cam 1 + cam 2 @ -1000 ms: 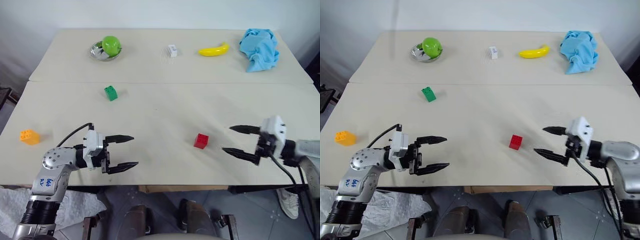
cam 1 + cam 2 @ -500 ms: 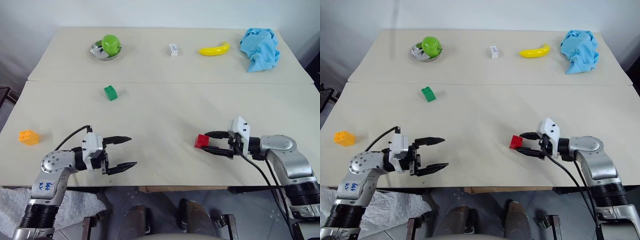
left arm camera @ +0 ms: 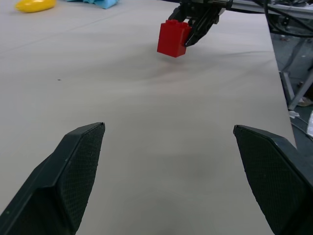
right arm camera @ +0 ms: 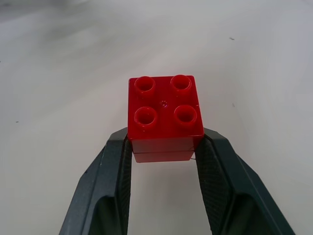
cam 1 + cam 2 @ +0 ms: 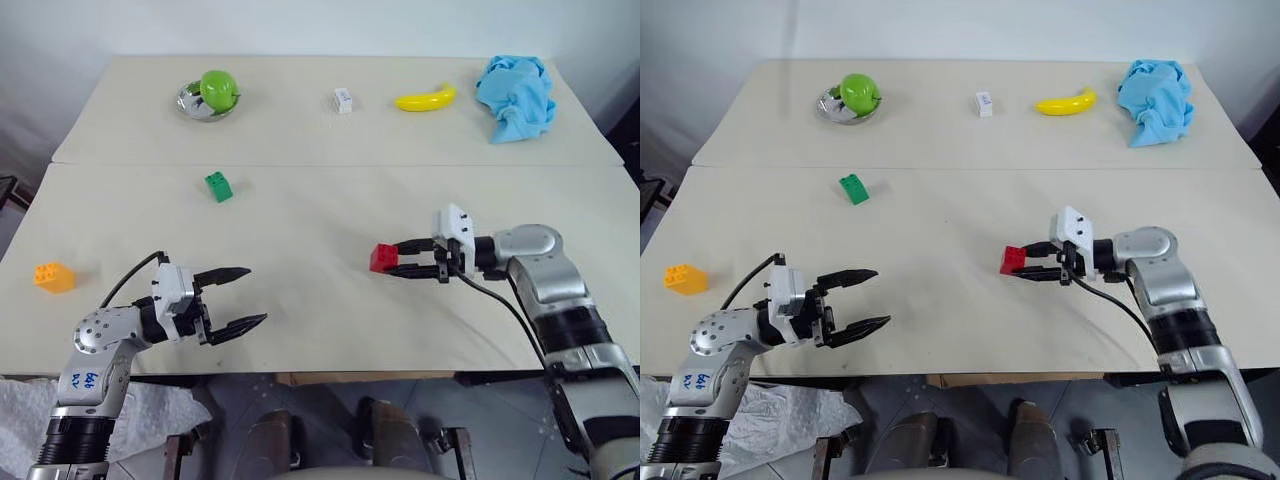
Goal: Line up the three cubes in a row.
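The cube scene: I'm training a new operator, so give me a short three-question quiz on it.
1. True or false: the right gripper is shut on the red cube.
2. Which cube lies nearest the left gripper: A green cube, B orange-yellow cube?
3. Fill in: the green apple sits in a metal ____.

Key: 1 true; 2 A; 3 bowl.

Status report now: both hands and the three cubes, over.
Right hand shut on red cube, lifted off table. Left hand open, empty. Green cube and orange-yellow cube untouched, far apart. Nothing between them.
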